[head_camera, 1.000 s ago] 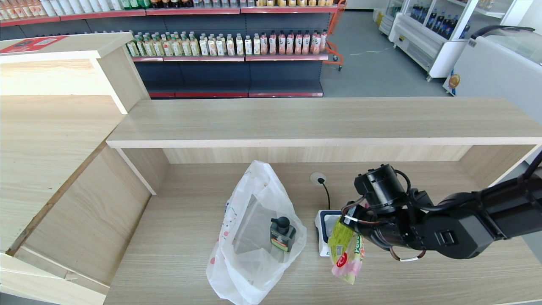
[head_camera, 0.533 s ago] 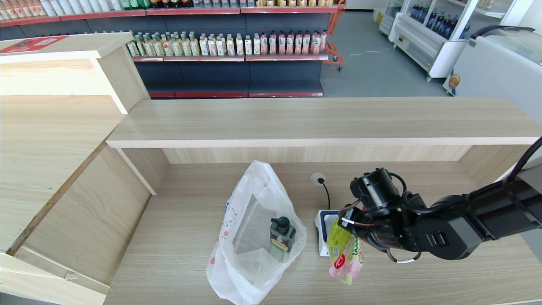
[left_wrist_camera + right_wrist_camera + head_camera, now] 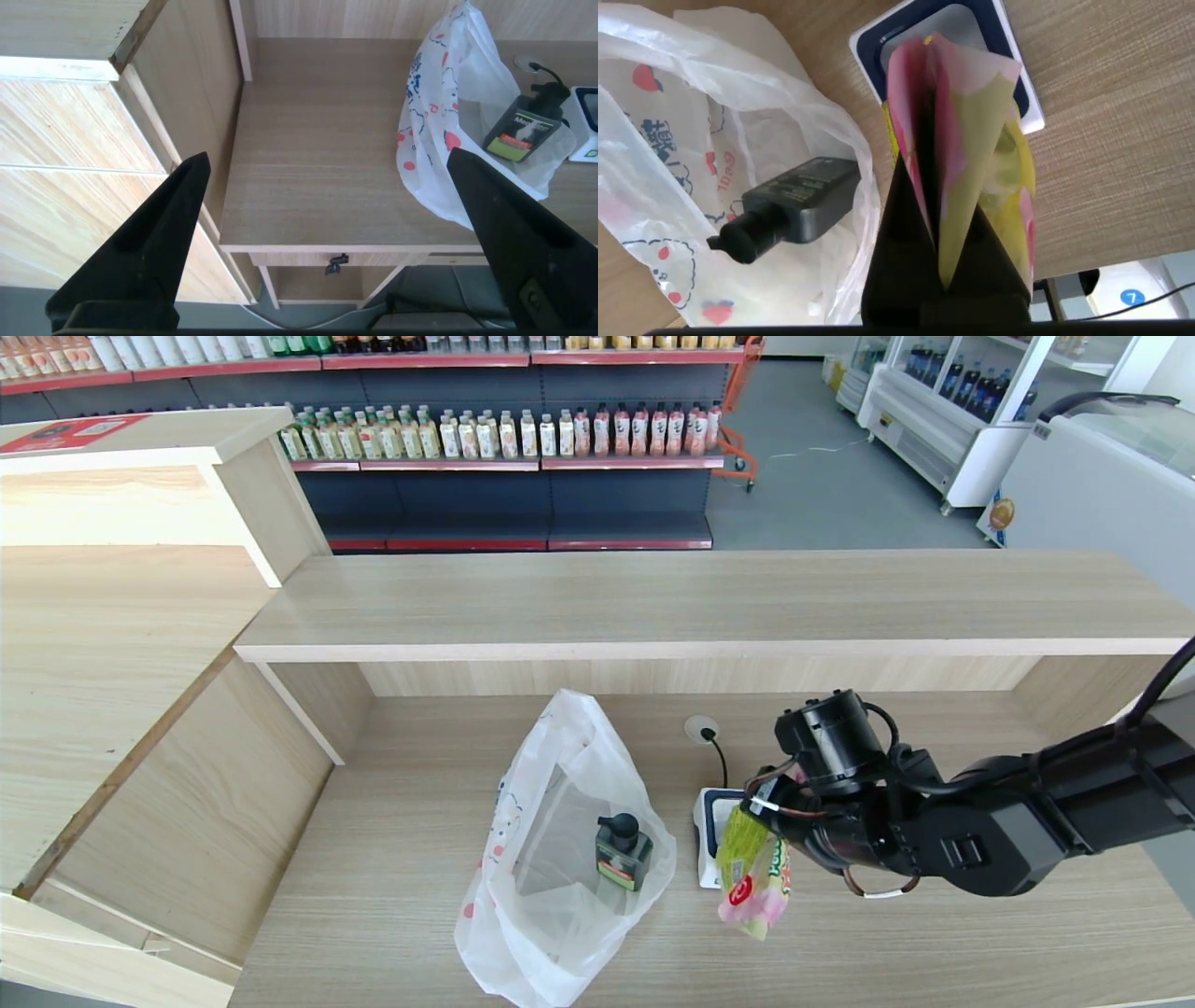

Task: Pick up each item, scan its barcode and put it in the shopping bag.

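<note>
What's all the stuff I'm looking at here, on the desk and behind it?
shopping bag: one, white with red prints, open on the desk
pump bottle: one, dark, inside the shopping bag
scanner: one, white with a dark window, beside the bag
snack packet: one, green and pink, hanging over the scanner
desk: one, light wood
drink bottles: many, pale, on the shop shelf behind
left gripper: one, black, open, holding nothing
right gripper: one, black, shut on the snack packet
</note>
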Available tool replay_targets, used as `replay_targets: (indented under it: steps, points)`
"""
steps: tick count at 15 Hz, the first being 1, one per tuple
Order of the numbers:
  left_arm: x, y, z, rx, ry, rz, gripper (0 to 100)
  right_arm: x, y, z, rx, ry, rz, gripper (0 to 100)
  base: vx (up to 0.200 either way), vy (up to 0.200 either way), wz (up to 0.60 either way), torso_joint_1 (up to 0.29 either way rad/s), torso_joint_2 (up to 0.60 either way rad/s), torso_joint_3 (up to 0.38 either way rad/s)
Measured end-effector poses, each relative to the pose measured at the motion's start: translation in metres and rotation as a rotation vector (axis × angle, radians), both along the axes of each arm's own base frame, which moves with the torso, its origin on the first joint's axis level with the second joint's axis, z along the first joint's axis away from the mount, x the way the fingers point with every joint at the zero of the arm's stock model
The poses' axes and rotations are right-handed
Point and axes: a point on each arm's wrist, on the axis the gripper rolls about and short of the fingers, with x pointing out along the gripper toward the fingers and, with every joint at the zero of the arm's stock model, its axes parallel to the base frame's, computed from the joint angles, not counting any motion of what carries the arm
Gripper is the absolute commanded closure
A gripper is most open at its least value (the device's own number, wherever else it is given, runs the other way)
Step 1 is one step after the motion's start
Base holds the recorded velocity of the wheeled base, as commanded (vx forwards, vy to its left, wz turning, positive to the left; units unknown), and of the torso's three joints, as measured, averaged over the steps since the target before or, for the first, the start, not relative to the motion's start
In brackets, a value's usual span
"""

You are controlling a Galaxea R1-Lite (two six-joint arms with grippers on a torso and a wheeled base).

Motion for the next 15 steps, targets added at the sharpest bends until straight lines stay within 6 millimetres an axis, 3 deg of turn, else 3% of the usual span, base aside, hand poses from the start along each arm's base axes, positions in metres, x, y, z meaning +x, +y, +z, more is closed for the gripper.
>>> replay_targets:
  steps: [3, 7, 10, 15]
  points:
    - [0.000, 0.000, 0.000, 0.000, 0.000, 0.000, 0, -0.015, -0.007, 0.035, 0.037, -0.061, 0.112, 100, 0.000, 0.000, 0.00, 0.000, 0.00, 0.000]
    - [0.000, 0.000, 0.000, 0.000, 0.000, 0.000, 0, -0.035, -0.025, 0.084, -0.011, -0.297, 0.470, 100, 0.000, 0.000, 0.00, 0.000, 0.00, 0.000]
    - [0.000, 0.000, 0.000, 0.000, 0.000, 0.000, 0, -0.034, -0.022, 0.087, 0.027, -0.412, 0.627, 100, 0.000, 0.000, 0.00, 0.000, 0.00, 0.000]
    - [0.000, 0.000, 0.000, 0.000, 0.000, 0.000, 0, -0.030, 0.007, 0.062, 0.140, -0.497, 0.831, 100, 0.000, 0.000, 0.00, 0.000, 0.00, 0.000]
